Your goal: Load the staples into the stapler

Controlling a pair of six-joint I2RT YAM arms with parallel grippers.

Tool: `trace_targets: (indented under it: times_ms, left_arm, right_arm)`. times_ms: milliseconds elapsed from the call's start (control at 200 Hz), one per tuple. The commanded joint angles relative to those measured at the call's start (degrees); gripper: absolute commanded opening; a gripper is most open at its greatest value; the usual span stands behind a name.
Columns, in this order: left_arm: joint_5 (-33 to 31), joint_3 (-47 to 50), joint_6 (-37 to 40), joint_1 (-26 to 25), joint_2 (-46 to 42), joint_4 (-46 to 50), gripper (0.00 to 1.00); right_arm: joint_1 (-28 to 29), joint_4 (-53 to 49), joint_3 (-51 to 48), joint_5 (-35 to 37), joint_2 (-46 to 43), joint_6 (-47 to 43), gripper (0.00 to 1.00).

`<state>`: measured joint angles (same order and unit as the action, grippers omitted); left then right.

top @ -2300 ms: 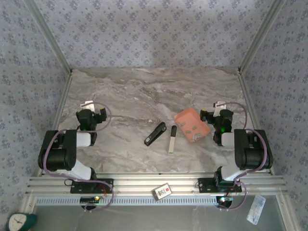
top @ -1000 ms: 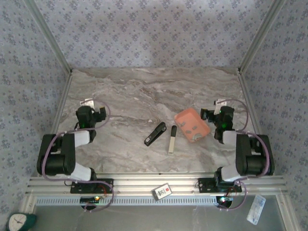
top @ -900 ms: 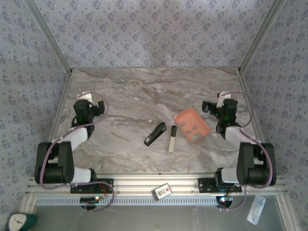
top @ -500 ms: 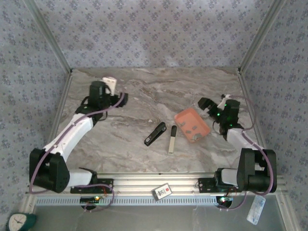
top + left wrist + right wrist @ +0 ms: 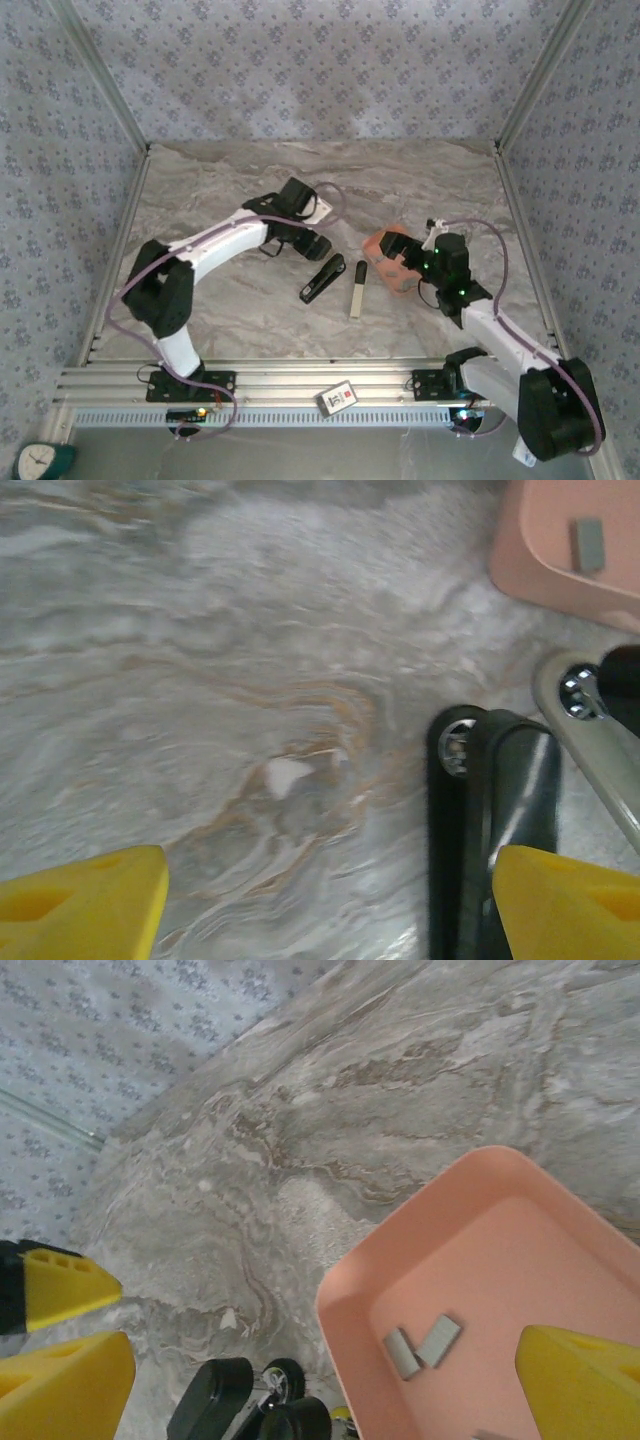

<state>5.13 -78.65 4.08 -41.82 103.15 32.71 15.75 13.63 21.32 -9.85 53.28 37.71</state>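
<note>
The left gripper (image 5: 330, 885) is released: its yellow fingertips (image 5: 85, 910) stand wide apart with nothing but the bare marble table (image 5: 250, 680) between them. Just inside the fingertip at the right edge of the left wrist view lies the black stapler (image 5: 490, 820), flat on the marble with its riveted end pointing away from the camera. A grey metal bar (image 5: 590, 740) with its own rivet lies just beside it; whether the two are joined cannot be told. The right gripper (image 5: 325, 1360) is released too, its fingertips spread wide and grasping nothing, and it hangs over the far part of the pink tray (image 5: 500, 1250). The staples (image 5: 438, 1338) lie loose in that tray, with two short grey strips set close together at an angle on its floor. In the overhead view the left arm reaches from its base to the middle of the table, and its gripper is just beyond the far end of the stapler. The stapler and the bar lie side by side at the centre, slightly apart. The tray sits just right of them, partly covered by the right arm leaning in over it.
</note>
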Motion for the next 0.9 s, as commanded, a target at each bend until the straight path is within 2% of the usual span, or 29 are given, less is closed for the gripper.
trace_targets:
  times_ms: [0,225,420,605,765,855,895]
  left_arm:
    - [-0.6,-4.7,1.0,-2.6,3.2,4.1,0.85]
    - [-1.6,-12.0,1.6,-5.2,11.1,8.4,0.83]
    - [-4.4,-14.1,1.5,-6.4,13.8,10.2,0.68]
    - [-5.3,-14.2,1.1,-6.9,14.8,11.0,0.63]
    - [-3.0,-14.5,-0.3,-7.2,15.0,11.0,0.48]
    - [-2.5,-14.4,-0.7,-7.3,15.0,10.2,0.47]
    - [-2.8,-14.3,-0.9,-7.2,15.0,9.8,0.5]
  right_arm:
    - [0.1,-4.5,-0.6,4.3,-3.9,-0.4,1.0]
    - [-0.1,-7.0,-1.4,5.4,-7.9,-0.2,1.0]
    - [-0.1,-7.6,-1.1,5.0,-8.1,-0.4,1.0]
    - [-0.2,-7.4,-1.1,3.5,-8.4,-0.5,1.0]
    - [0.0,-7.2,-1.3,2.7,-8.9,-0.5,1.0]
    - [0.3,-6.6,-1.6,2.3,-9.4,-0.4,1.0]
    - [0.5,-6.5,-1.7,1.9,-9.6,-0.4,1.0]
